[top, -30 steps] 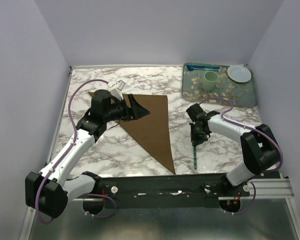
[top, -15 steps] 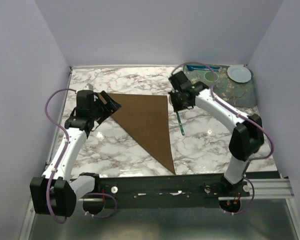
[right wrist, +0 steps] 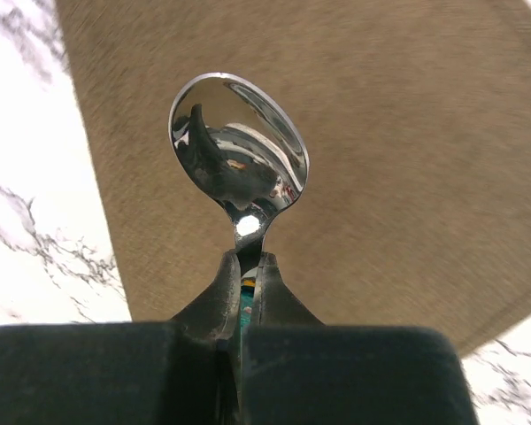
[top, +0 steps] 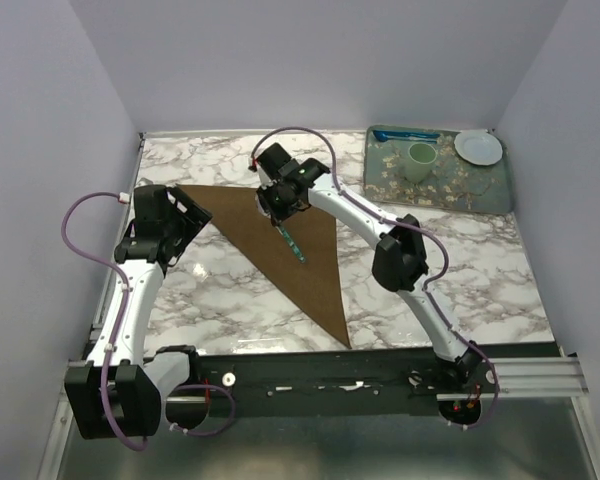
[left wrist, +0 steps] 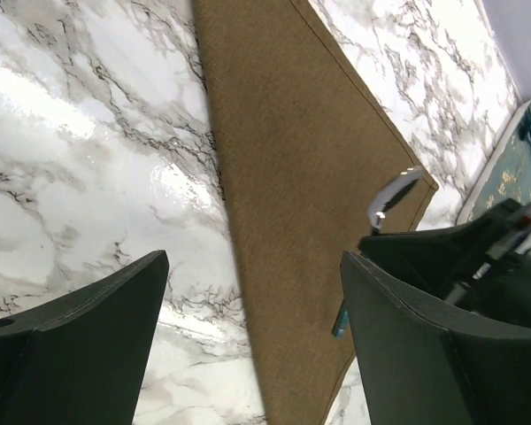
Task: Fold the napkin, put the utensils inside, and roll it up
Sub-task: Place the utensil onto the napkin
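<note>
The brown napkin [top: 305, 255] lay flat on the table [top: 460, 270], folded into a triangle. Its long pointed tip reached toward the near edge, well away from both pairs of jaws. So the folding looked done. The spoon had not been put down on the cloth yet, and the rolling was left to do.

The left jaws stood wide open by the left corner of the napkin. They held nothing, and the cloth showed in the gap between them.

A bit farther back, the right jaws were squeezed shut on the spoon [right wrist: 239, 146], pinching it at the thin neck just below the shiny bowl. The teal handle [top: 294, 243] hung out of the jaws over the wide part of the napkin. I could not tell if its end touched the cloth.

Far off to the right of the right jaws sat a tray [top: 480, 190] with a cup [top: 421, 158], a little plate [top: 478, 147] and a blue plastic utensil [top: 405, 134].
</note>
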Robot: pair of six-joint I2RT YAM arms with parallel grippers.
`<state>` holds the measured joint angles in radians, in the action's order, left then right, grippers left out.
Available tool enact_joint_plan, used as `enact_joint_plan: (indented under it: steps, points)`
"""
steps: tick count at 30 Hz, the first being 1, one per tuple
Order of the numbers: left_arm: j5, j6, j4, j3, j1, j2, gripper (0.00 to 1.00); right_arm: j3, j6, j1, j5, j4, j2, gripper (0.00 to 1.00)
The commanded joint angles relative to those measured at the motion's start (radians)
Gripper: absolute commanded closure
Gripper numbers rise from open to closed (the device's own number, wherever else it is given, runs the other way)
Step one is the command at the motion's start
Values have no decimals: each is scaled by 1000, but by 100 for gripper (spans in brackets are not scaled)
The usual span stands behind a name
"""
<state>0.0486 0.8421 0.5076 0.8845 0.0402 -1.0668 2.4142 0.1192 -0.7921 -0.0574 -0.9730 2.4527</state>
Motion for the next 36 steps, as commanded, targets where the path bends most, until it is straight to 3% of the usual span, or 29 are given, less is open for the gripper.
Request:
enact_joint_plan:
  steps: [1,19,30,36]
  points:
    - [-16,-11,11,11,4,37,13,62,-47,-39,-39,30,43,99]
    - [60,-24,-27,-18,4,39,13,125,82,-82,-234,158,144,99]
    - [97,-26,-49,-16,4,33,13,115,74,-96,-234,152,204,99]
    - [99,-31,-46,-12,4,31,13,108,65,-96,-190,158,221,94]
